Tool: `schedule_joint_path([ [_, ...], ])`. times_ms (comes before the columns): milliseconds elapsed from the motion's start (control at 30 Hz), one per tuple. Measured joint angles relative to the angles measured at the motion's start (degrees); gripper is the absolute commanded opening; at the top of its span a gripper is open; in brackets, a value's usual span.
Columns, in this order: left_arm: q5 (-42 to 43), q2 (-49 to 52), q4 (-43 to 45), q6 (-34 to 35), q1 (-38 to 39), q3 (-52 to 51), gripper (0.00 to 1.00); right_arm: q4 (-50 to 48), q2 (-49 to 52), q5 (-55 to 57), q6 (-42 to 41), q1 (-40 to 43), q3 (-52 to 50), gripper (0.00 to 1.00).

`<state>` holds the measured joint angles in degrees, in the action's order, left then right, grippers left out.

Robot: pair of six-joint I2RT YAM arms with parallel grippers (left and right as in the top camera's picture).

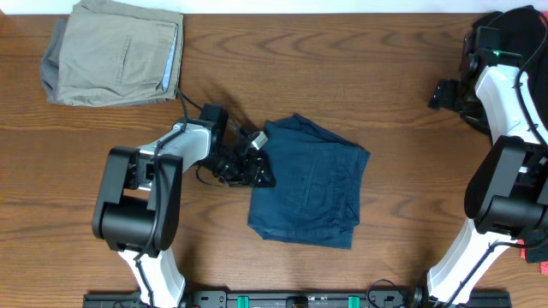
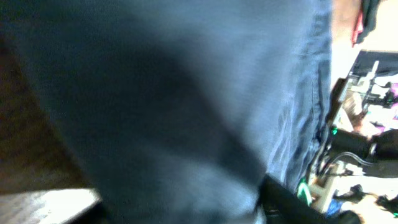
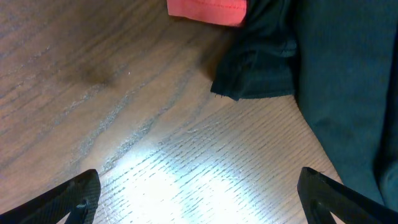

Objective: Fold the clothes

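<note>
The dark navy shorts [image 1: 312, 184] lie folded flat at the table's middle. My left gripper [image 1: 259, 169] is at their left edge, its fingers over the fabric. In the left wrist view blurred navy cloth [image 2: 186, 106] fills the frame and lies between the fingers. One finger shows far to the right, so the jaws are apart. My right gripper [image 3: 198, 193] is open and empty low over bare wood at the far right, next to a black garment [image 3: 329, 81] and a coral-red one [image 3: 208, 9]. The khaki shorts [image 1: 116, 51] lie folded at the back left.
The black garment pile [image 1: 514, 43] sits at the table's back right corner around the right arm. Bare wood table [image 1: 385, 77] lies between the navy shorts and that pile. The arm bases stand at the front edge.
</note>
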<state>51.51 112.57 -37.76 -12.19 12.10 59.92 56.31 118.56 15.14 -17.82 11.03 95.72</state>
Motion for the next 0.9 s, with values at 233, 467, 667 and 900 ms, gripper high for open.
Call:
schedule_joint_path([
  [233,-5.20,0.68,-1.01,6.01,0.17,1.01,0.06,0.00,0.00,0.00,0.00,0.00,0.00,0.99],
  [467,-21.07,0.70,-10.71,8.17,0.07,13.62,0.05,0.02,0.00,-0.02,0.00,0.00,0.00,0.99],
  [667,-34.40,0.70,-10.05,7.52,-2.56,27.91,0.06,0.00,0.00,0.00,0.00,0.00,0.00,0.99],
  [900,-44.74,0.70,-3.15,4.74,-7.19,34.32,0.06,0.00,0.00,-0.02,0.00,0.00,0.00,0.99],
])
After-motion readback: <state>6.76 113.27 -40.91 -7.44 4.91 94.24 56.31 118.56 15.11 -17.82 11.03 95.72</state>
